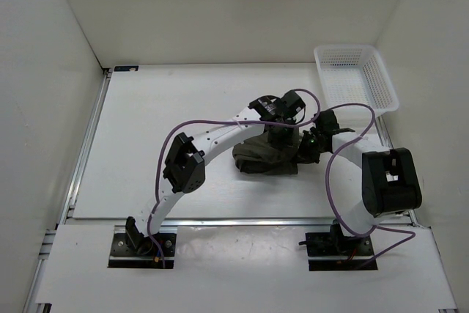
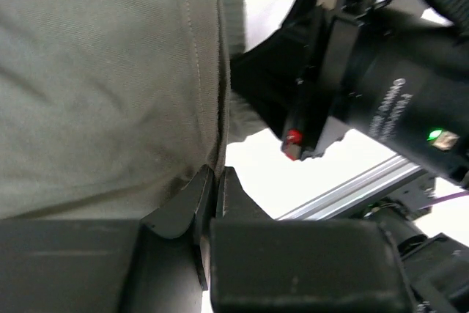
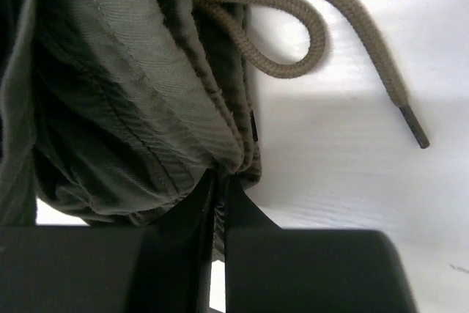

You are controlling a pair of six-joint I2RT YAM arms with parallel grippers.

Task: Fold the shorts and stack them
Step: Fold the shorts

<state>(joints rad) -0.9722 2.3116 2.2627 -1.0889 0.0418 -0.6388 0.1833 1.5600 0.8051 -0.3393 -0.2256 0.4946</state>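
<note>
Your shorts (image 1: 265, 157) lie bunched on the table (image 1: 146, 130), directly under both wrists. The left gripper (image 2: 217, 181) has its fingers pressed together on a fold of the olive cloth. The right gripper (image 3: 218, 181) pinches the gathered waistband edge, with the drawstring (image 3: 293, 42) looping loose just beyond its tips. The right arm's wrist (image 2: 396, 78) crowds close beside your left gripper. A white basket (image 1: 355, 75) sits farther out, past the right gripper.

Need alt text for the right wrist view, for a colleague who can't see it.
The right gripper has its jaws shut on a gathered edge of the olive shorts. Their drawstring cord loops out onto the white table.
</note>
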